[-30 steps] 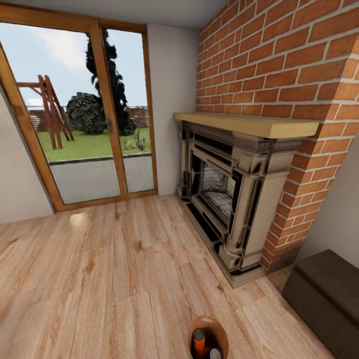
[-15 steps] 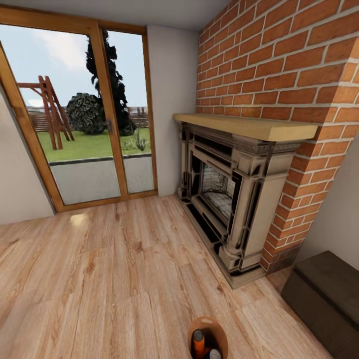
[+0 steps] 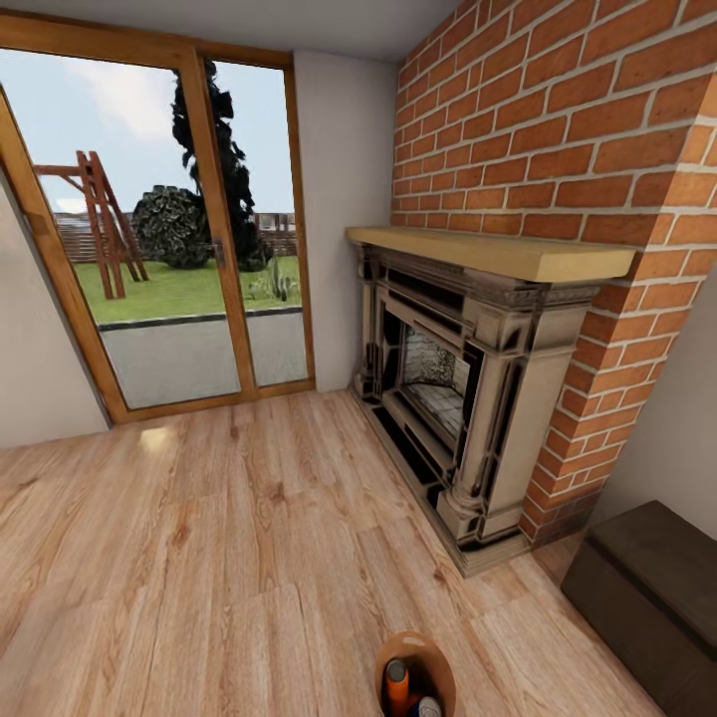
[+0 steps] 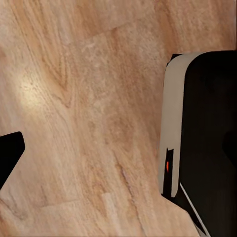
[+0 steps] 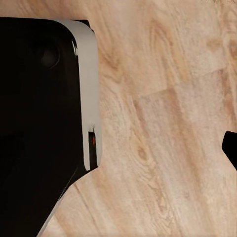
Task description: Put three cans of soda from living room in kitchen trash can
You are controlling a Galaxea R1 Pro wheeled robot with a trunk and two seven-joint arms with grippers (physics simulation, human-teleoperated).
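Observation:
I am in the living room, facing the brick chimney and the ornate fireplace (image 3: 453, 383). At the bottom edge of the head view is the tash can (image 3: 434, 649), a round bin with a brown rim and inside. An orange can of soda (image 3: 397, 685) stands upright in it, and the silvery top of a blue one (image 3: 429, 708) shows beside it. In the left wrist view one dark fingertip (image 4: 8, 157) sits at the picture's edge over bare wood floor. The right wrist view shows one fingertip (image 5: 231, 149) likewise. Both grippers look spread open with nothing between their fingers.
Wood-framed glass doors (image 3: 169, 249) stand at the back left. A dark low cabinet (image 3: 652, 588) sits at the right, past the chimney. Light wood floor (image 3: 199, 558) stretches between them. The robot's black-and-white base (image 4: 205, 138) (image 5: 44, 113) shows in both wrist views.

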